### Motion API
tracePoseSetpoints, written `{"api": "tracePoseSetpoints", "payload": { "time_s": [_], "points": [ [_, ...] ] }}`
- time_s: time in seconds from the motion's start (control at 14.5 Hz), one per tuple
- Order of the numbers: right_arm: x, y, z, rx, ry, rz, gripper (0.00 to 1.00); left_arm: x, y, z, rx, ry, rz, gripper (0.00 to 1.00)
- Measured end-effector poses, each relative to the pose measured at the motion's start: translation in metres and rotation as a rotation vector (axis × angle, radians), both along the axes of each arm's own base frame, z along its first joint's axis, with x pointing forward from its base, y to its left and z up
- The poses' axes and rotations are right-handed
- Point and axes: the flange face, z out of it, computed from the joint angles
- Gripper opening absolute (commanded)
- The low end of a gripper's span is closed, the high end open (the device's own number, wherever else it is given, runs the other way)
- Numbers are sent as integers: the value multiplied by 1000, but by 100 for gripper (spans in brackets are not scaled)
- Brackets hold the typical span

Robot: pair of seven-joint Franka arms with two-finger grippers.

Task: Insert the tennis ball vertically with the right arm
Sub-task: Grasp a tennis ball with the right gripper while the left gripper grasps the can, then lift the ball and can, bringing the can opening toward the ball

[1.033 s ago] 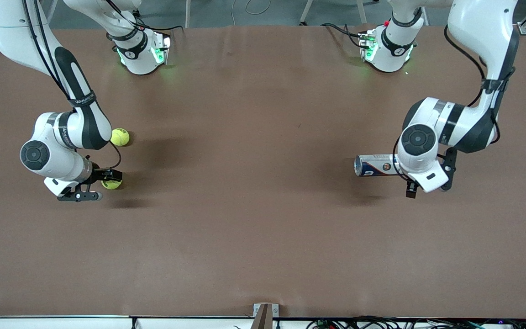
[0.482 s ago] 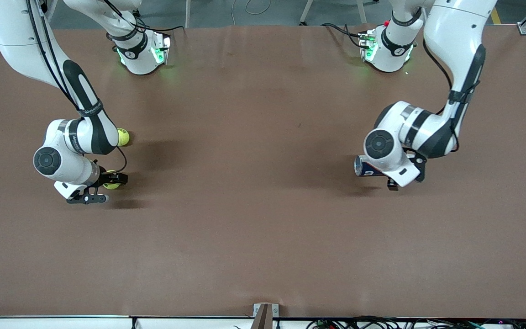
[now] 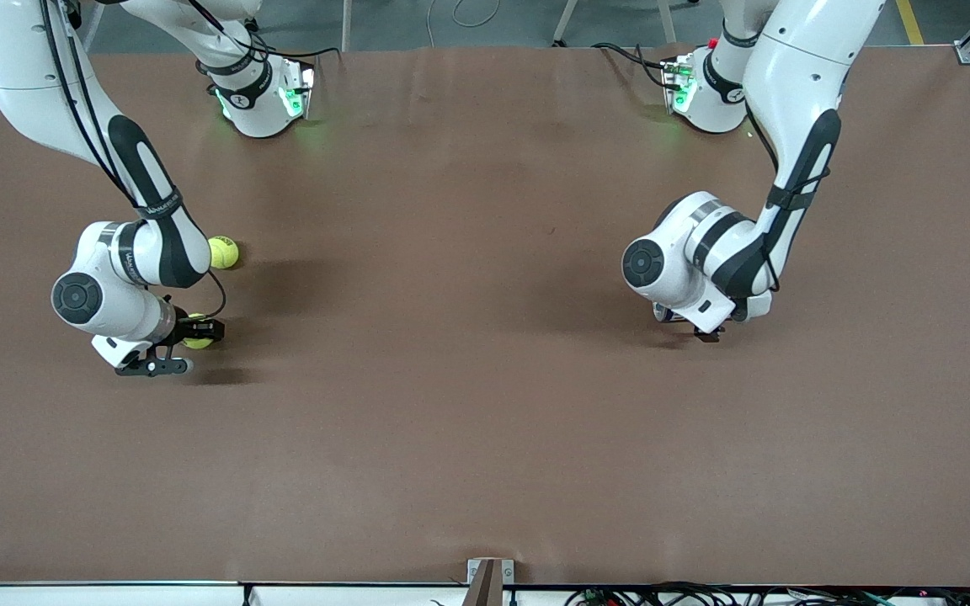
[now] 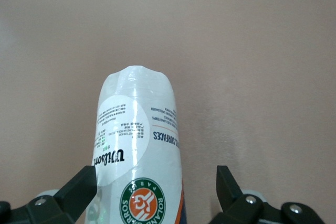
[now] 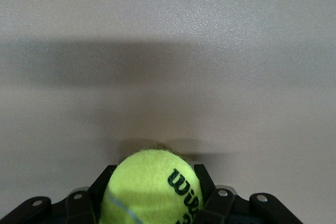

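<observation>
Right wrist view: right gripper (image 5: 152, 203) clamped on tennis ball (image 5: 149, 184); left gripper (image 4: 157, 190) spread wide around lying can (image 4: 139, 166).

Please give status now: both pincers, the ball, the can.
Right pincer shut on tennis ball. Left pincer open around lying can. Spare ball apart, not in the way.

The left gripper (image 4: 155, 192) has swung over the lying ball can (image 4: 140, 166), fingers spread either side of it without touching; a second ago it hung past the can's end toward the left arm's side. The right gripper (image 5: 152, 203) has clamped onto the tennis ball (image 5: 152, 192), having shifted slightly downward.
</observation>
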Motion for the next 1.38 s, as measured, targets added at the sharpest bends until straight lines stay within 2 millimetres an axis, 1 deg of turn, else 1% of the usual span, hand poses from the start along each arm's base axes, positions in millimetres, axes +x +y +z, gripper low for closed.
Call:
{"api": "tracePoseSetpoints", "payload": {
  "time_s": [0.07, 0.28, 0.34, 0.41, 0.48, 0.55, 0.83, 0.9, 0.96, 1.03, 1.31, 1.38],
  "points": [
    [0, 1, 0, 1, 0, 3, 39, -3, -2, -3, 12, 3, 3, 100],
    [2, 8, 1, 4, -4, 15, 39, -14, -10, -21, 26, 16, 2, 100],
    [5, 12, 4, 5, -9, 22, 39, -16, -11, -27, 37, 17, -4, 100],
    [10, 17, 9, 5, -8, 29, 39, -15, -10, -28, 48, 8, -14, 100],
    [18, 22, 18, 4, -3, 37, 39, -15, -10, -28, 55, 2, -18, 100],
    [29, 27, 31, 3, 3, 44, 39, -15, -9, -28, 58, 2, -19, 100],
    [72, 41, 101, -3, 7, 59, 38, -15, -6, -29, 61, 1, -13, 100],
    [79, 45, 115, 2, -5, 57, 38, -15, -5, -29, 62, -1, -10, 96],
    [84, 50, 124, 11, -19, 46, 38, -14, -4, -29, 63, -1, -7, 87],
    [87, 56, 129, 16, -31, 29, 38, -14, -3, -29, 64, 0, -5, 82],
    [93, 89, 142, 12, -63, -39, 38, -14, -2, -28, 68, -1, 0, 73],
    [93, 95, 142, 11, -66, -46, 38, -14, -2, -27, 67, -2, -1, 73]
  ]
}}
